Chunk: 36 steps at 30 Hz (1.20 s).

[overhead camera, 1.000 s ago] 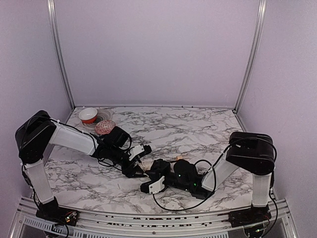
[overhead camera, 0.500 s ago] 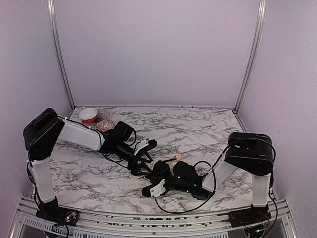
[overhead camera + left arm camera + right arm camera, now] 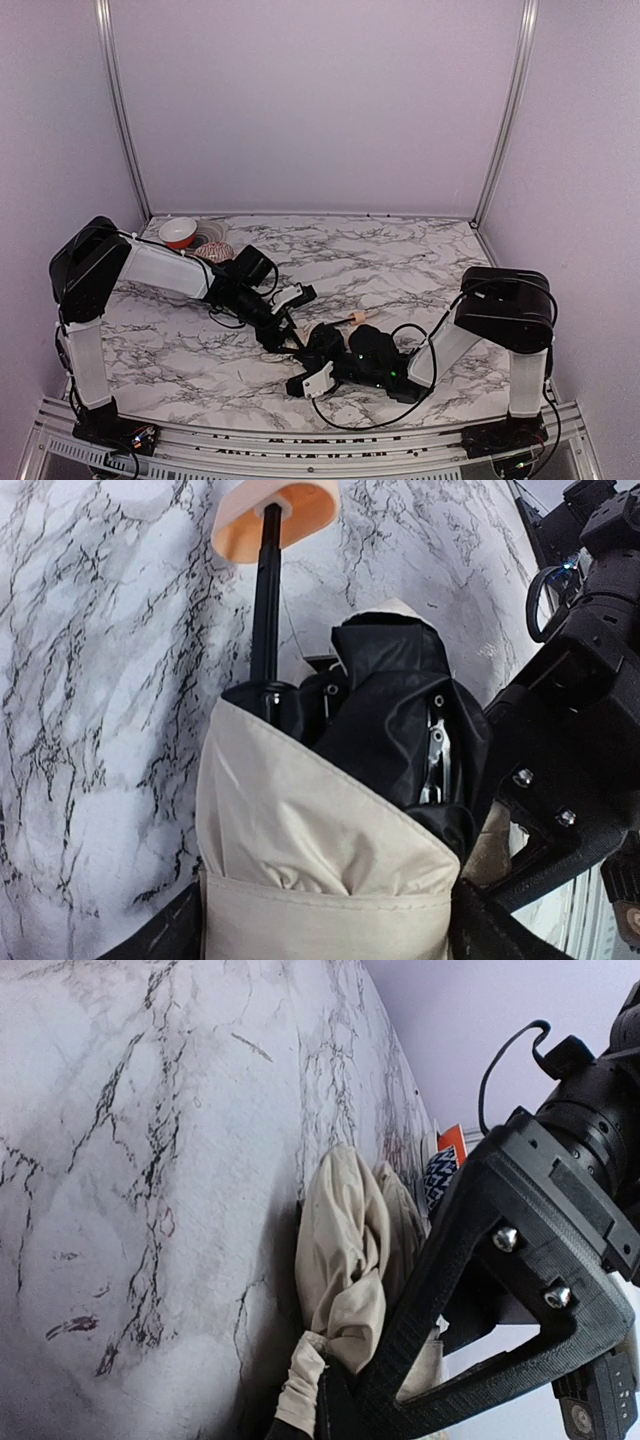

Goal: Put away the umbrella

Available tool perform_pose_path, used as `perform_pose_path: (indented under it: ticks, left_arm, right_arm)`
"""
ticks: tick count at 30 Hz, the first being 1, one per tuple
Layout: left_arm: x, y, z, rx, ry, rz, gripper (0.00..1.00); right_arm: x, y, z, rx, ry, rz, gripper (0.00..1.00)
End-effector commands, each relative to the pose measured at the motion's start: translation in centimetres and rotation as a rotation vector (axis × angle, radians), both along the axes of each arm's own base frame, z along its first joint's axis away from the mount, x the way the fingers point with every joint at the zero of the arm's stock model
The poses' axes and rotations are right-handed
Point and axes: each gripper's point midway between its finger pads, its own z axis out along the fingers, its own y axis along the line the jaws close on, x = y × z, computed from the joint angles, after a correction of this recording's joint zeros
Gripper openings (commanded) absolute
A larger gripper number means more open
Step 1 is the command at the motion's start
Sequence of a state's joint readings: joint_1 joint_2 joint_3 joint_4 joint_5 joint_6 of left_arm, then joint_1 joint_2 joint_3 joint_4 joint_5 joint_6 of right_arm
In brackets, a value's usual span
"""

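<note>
The umbrella (image 3: 300, 830) lies folded on the marble table between my two grippers, cream fabric outside and black underside bunched within. Its thin black shaft (image 3: 266, 600) runs to the tan knob handle (image 3: 276, 514), which also shows in the top view (image 3: 357, 318). My left gripper (image 3: 325, 935) is closing on the cream canopy, with its fingers at the fabric's two sides. In the top view the left gripper (image 3: 284, 322) is at the table's middle front. My right gripper (image 3: 345, 1385) is shut on a twisted fold of the cream fabric (image 3: 345, 1250), low over the table (image 3: 312, 374).
A red and white bowl (image 3: 178, 232) and a patterned round object (image 3: 213, 250) on a plate sit at the back left, behind the left arm. Metal frame posts (image 3: 120, 110) stand at the back corners. The right arm's cable (image 3: 420, 345) loops over the table.
My left gripper has moved slightly to the right. The umbrella's knob has stayed in place. The right gripper has barely moved.
</note>
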State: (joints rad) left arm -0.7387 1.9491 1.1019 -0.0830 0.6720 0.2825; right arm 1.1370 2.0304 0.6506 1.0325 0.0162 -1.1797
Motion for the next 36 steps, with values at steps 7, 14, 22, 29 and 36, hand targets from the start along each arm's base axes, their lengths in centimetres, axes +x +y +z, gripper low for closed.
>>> perform_pose_path:
  ticks: [7,14,22,29,36]
  left_arm:
    - [-1.7,2.8,-6.2,0.343,0.073,0.021,0.8]
    - [-3.2,4.6,-8.3,0.48,0.099,0.03,0.56]
    - [-4.1,4.5,-9.1,0.528,0.097,0.013,0.29]
    - [-1.7,4.0,-8.6,0.511,0.025,0.118,0.0]
    - [3.8,4.0,-4.9,0.423,-0.173,0.311,0.0]
  right_arm:
    - [-0.8,-1.8,-3.6,-0.138,0.056,-0.01,0.0]
    - [-0.5,-1.8,-3.0,-0.127,0.033,-0.016,0.0]
    - [-0.2,-1.8,-2.2,-0.11,0.011,-0.026,0.01]
    - [0.5,-2.7,-1.4,-0.082,-0.022,-0.092,0.17]
    - [0.0,-4.5,0.5,-0.032,-0.023,-0.183,0.43]
